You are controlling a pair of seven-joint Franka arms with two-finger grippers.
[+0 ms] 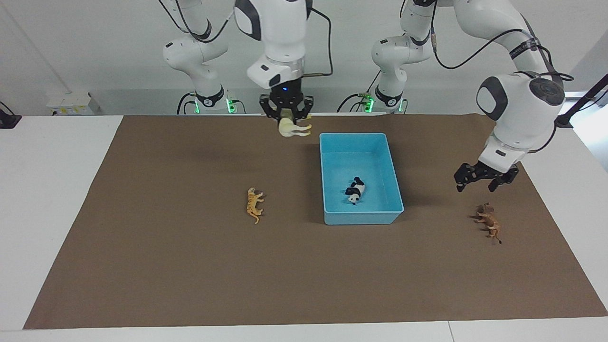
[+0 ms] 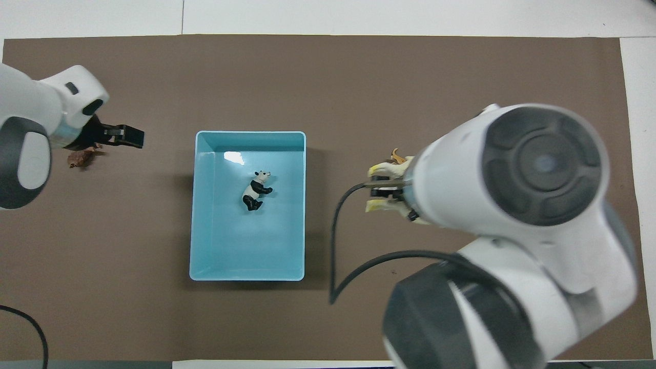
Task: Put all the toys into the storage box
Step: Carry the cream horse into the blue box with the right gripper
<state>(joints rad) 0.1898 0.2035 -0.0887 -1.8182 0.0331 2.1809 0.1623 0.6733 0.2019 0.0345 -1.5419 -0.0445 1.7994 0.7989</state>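
Cream horse (image 1: 293,128): clamped in right gripper (image 1: 286,115), airborne at storage box's (image 1: 362,216) 10 o'clock in the facing view.
Left gripper (image 1: 480,179): fingers spread, empty, over lion (image 1: 489,222).
Panda (image 1: 355,190): in box.

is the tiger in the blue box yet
No, the tiger lies on the brown mat beside the blue box, toward the right arm's end of the table; only the panda is inside.
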